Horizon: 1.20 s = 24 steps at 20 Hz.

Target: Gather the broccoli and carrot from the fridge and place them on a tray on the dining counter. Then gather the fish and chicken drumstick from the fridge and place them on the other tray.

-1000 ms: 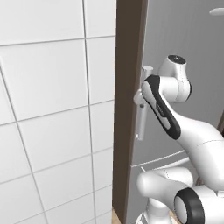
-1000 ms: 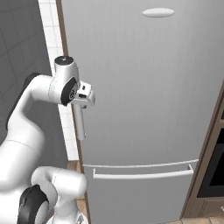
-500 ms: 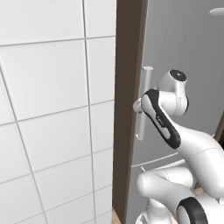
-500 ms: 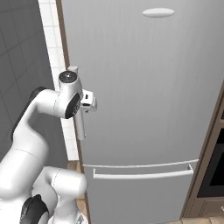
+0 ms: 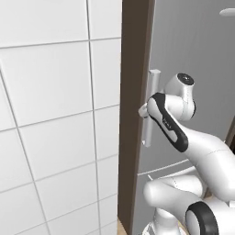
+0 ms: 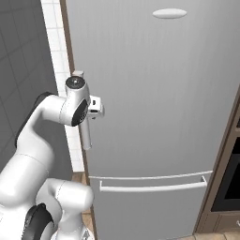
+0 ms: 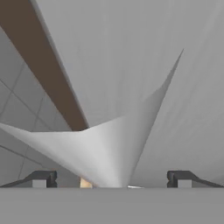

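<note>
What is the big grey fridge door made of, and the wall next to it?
The fridge door looks like brushed metal, maybe steel: flat grey with a soft sheen and faint vertical streaks. Its upright handle has the same pale metallic look. The wall looks like glossy white ceramic tile, with big squares split by thin grey grout lines. It is all rendered, so this is only a guess.

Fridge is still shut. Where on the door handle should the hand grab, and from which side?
Grip the handle around its middle, coming straight at the fridge door from the front. It is a slim upright bar standing off the door's left edge, so open fingers can go either side of it. The hand is open but not yet lined up, still pointing steeply down; level it toward the door first, then ease in and close.
</note>
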Motion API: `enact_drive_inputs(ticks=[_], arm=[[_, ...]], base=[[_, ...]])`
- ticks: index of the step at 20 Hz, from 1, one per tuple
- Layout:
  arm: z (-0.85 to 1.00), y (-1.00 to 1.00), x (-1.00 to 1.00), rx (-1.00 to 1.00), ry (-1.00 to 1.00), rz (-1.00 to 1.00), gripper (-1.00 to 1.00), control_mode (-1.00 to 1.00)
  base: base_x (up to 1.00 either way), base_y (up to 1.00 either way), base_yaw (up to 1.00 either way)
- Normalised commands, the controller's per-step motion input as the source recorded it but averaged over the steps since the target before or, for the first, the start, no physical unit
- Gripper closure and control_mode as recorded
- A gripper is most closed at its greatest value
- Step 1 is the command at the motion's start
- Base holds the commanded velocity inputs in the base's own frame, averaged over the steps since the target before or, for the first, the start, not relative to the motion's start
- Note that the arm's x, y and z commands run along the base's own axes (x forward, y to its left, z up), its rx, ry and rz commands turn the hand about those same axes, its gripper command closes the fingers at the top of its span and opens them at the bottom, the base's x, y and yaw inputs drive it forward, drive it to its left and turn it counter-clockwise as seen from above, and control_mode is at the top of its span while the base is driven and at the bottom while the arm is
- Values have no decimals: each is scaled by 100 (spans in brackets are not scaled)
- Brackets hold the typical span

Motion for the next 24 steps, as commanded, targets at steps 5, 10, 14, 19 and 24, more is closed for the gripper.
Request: enact_drive_inputs(ticks=[5, 10, 14, 19, 24], arm=[[-14, 18, 32, 0, -6, 1, -100, -100], [-18, 23, 13, 0, -18, 5, -100, -100], [-14, 22, 31, 0, -11, 2, -100, -100], [-12, 12, 48, 0, -9, 0, -100, -100], [-16, 13, 53, 0, -7, 0, -100, -100]], base=[[0, 0, 0], [0, 0, 0], [0, 0, 0], [0, 0, 0], [0, 0, 0]])
